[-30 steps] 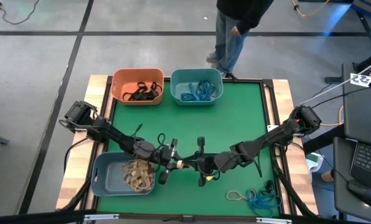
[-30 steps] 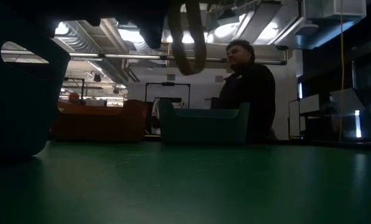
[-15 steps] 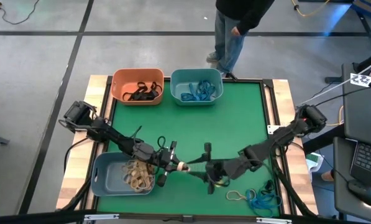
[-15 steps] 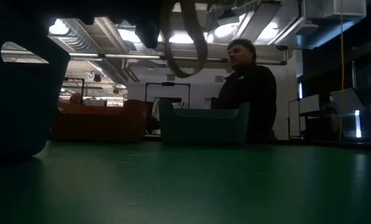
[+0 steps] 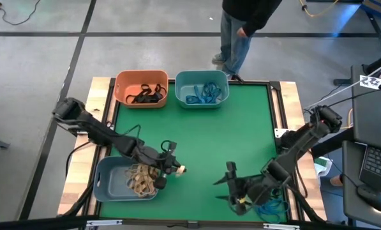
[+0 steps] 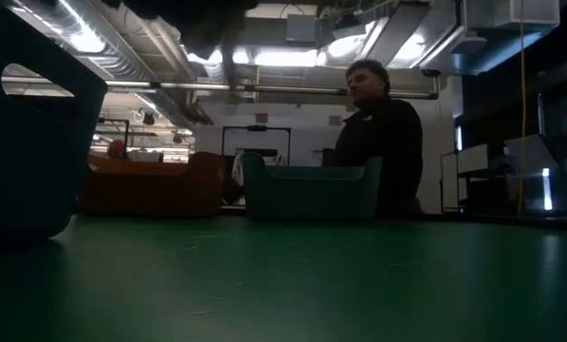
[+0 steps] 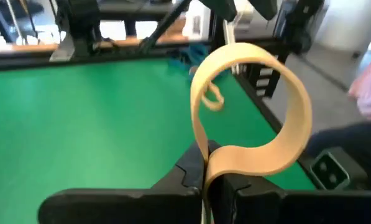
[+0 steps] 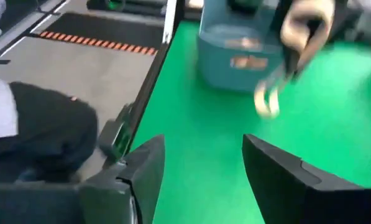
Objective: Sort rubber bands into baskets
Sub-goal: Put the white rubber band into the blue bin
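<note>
My left gripper (image 5: 176, 168) hovers just right of the grey-blue basket (image 5: 107, 182), shut on a tan rubber band (image 7: 247, 53) that curls out in an open loop beyond the fingers. My right gripper (image 5: 223, 185) is open and holds nothing; it hovers over the mat near the front, left of a small heap of blue and tan rubber bands (image 5: 270, 206). The grey-blue basket holds tan bands, the orange basket (image 5: 141, 88) black ones, the teal basket (image 5: 201, 88) blue ones. My left gripper pinches the tan band between its two fingers, where the two ends of the loop come together (image 7: 205, 158); both layers lie flat against each other there. The rest of the band stands out past the fingertips as a free loop, clear of the table.
The orange and teal baskets stand side by side at the far edge. A person (image 5: 241, 25) stands beyond the far edge. Bare green mat (image 5: 241, 134) spreads across the middle. Black cables run along the right side.
My right gripper has opened and let go of the tan band, then drawn back toward the near right, to the heap of bands. My left gripper has kept the band and shifted a little toward the grey-blue basket. The band, stretched between both grippers before, now curls free.
</note>
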Motion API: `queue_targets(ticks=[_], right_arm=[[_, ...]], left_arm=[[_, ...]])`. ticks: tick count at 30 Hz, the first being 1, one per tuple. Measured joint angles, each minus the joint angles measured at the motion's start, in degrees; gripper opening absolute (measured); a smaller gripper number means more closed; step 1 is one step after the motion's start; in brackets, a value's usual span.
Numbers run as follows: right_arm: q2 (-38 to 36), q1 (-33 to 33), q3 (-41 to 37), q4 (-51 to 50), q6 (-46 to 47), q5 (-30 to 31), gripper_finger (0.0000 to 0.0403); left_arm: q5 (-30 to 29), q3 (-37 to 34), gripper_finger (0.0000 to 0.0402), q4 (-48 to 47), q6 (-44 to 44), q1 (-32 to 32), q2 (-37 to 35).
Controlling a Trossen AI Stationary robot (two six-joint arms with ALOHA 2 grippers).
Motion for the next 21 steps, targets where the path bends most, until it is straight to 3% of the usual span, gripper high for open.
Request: queue_targets(ticks=[6,13,21], right_arm=[[-0.04,3.88,-0.87,-5.38,13.04,1.87,0.0216],[-0.04,6.76,-5.06,-5.76,18.37,8.6,0.0216],[-0.04,6.55,-6.56,-8.19,22.2,8.63,0.0216]], left_arm=[[-2.33,7.02,0.0002,-21.51,-1.62,-1.92,-5.1],[-4.05,17.4,0.0004,-45.11,-8.18,-4.94,-8.58],[-2.44,25.76,0.0006,-73.49,-28.62,-10.28,-9.71]])
